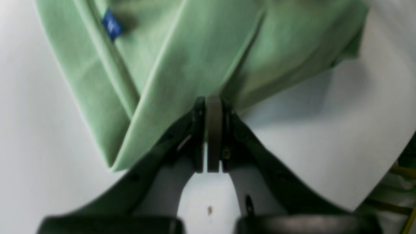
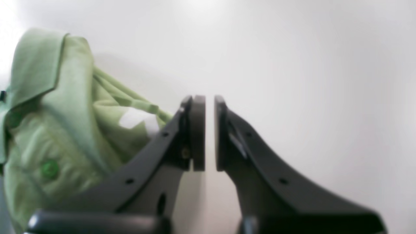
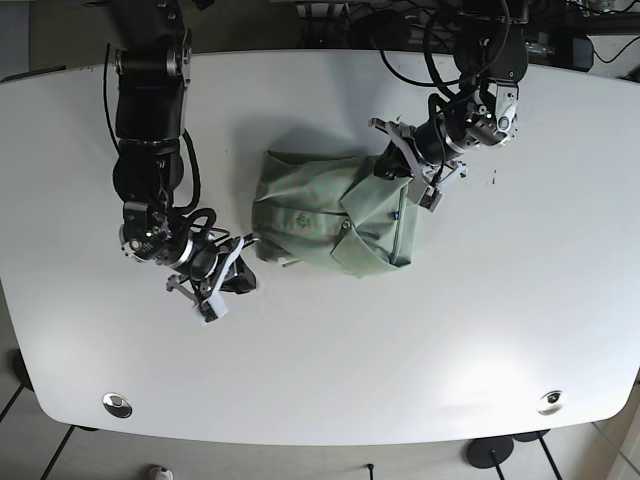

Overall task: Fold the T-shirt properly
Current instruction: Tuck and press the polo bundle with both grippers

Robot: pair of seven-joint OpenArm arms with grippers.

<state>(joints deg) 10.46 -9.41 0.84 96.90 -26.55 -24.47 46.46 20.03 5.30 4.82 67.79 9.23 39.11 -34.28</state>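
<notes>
The light green T-shirt [image 3: 330,222] lies crumpled and partly folded in the middle of the white table [image 3: 480,330]. My left gripper [image 3: 397,160] is at its far right corner. In the left wrist view the left gripper [image 1: 213,101] is shut on a fold of the shirt [image 1: 195,55], whose blue tag [image 1: 112,24] shows at the upper left. My right gripper [image 3: 243,268] sits just off the shirt's near left edge. In the right wrist view the right gripper [image 2: 209,101] is empty, with only a thin slit between the jaws, and the shirt [image 2: 58,130] lies to its left.
Black cables [image 3: 420,40] run along the table's far edge. Two round metal fittings [image 3: 116,404] [image 3: 551,401] sit near the front edge. The table's edge [image 1: 386,188] shows at the right of the left wrist view.
</notes>
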